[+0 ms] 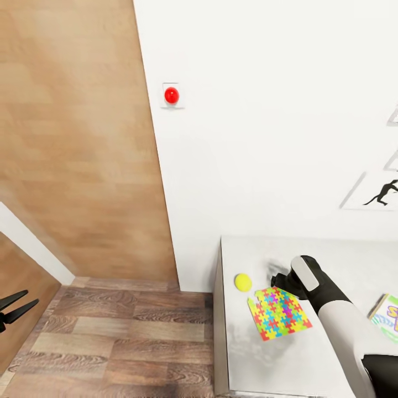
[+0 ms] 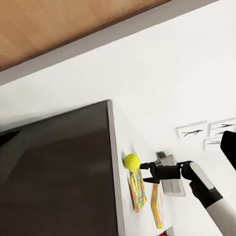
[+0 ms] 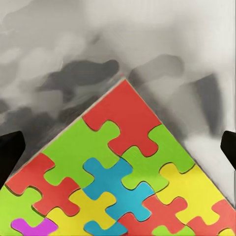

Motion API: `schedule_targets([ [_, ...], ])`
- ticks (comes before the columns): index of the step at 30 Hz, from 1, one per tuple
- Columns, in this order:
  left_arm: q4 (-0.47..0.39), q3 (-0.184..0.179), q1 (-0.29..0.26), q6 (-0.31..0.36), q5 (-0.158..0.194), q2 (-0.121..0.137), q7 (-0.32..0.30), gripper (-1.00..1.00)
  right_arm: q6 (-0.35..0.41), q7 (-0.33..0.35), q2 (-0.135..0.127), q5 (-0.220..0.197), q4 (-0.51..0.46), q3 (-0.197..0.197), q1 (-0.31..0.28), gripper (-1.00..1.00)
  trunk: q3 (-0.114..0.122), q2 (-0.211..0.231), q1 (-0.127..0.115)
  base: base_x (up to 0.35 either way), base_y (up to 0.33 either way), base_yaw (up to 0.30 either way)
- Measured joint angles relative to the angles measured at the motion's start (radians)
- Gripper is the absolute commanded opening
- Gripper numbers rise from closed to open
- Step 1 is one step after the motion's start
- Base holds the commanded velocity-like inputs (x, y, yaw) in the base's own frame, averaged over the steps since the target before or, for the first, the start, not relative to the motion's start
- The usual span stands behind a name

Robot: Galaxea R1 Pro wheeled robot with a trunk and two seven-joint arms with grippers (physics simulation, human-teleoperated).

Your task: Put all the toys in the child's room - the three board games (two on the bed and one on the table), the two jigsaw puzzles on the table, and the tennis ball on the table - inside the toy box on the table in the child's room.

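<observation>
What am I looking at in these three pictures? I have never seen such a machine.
It is a simulated two-armed robot. The head camera looks down on a grey table by a white wall. On it lie a tennis ball, a colourful jigsaw puzzle and, at the edge, a Skip-Bo game box. The right gripper hovers at the puzzle's corner, open, holding nothing; its wrist camera shows that puzzle close up. The left gripper is open over the floor; its camera sees the ball from the side.

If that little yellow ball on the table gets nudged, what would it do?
The tennis ball is round and sits free on the smooth table, so it would probably roll. It lies near the table's edge, so it might drop off. It looks small and likely light.
</observation>
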Motion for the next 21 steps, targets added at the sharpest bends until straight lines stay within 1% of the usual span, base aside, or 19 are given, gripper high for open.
schedule_targets([
  [12, 0.000, 0.000, 0.001, 0.000, 0.000, 0.000, 0.000, 1.00, 0.000, 0.000, 0.001, 0.000, 0.000, 0.001, 0.000, 1.00, 0.000, 0.000, 0.000, -0.181, 0.040, 0.000],
  [21, 0.000, 0.000, 0.000, 0.000, 0.000, 0.000, 0.000, 1.00, 0.000, 0.000, 0.001, 0.000, 0.000, 0.001, 0.000, 1.00, 0.000, 0.000, 0.000, -0.117, 0.027, 0.000],
])
